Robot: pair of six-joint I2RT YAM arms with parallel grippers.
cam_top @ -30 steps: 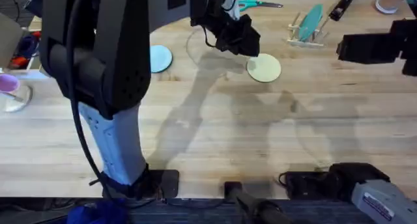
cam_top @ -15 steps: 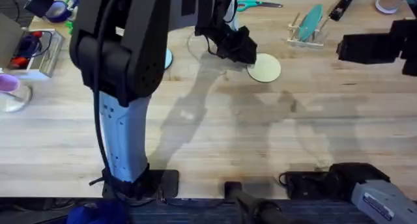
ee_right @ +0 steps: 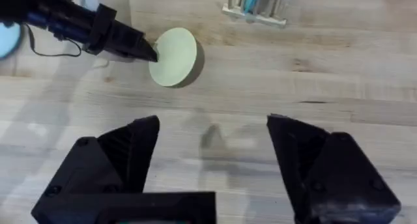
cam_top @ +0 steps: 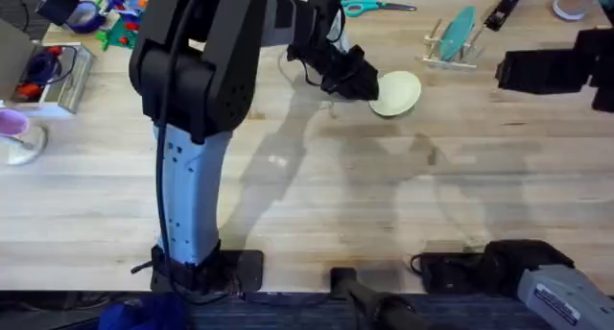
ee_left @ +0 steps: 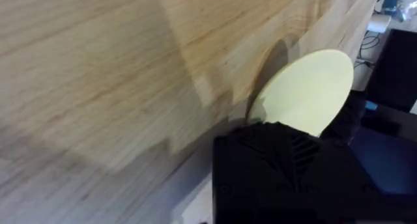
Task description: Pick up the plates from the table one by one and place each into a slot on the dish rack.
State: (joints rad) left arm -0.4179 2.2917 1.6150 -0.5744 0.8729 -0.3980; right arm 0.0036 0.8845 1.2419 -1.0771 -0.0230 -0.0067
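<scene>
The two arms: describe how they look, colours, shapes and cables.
The left arm has bulky matte black joint housings on a pale blue-grey lower link, with a thin black cable along it. Its pincer is black and angular. The right pincer has two broad, black, faceted fingers. The right arm's base is grey with a white label.

- The pale yellow-cream plate (cam_top: 396, 91) was tilted, one edge raised off the table (cam_top: 384, 196), toward one o'clock.
- A teal plate (cam_top: 458, 31) stood upright in the dish rack (cam_top: 451, 52), at two o'clock.
- A light blue plate (ee_right: 8, 36), seemingly flat, lay well apart.
</scene>
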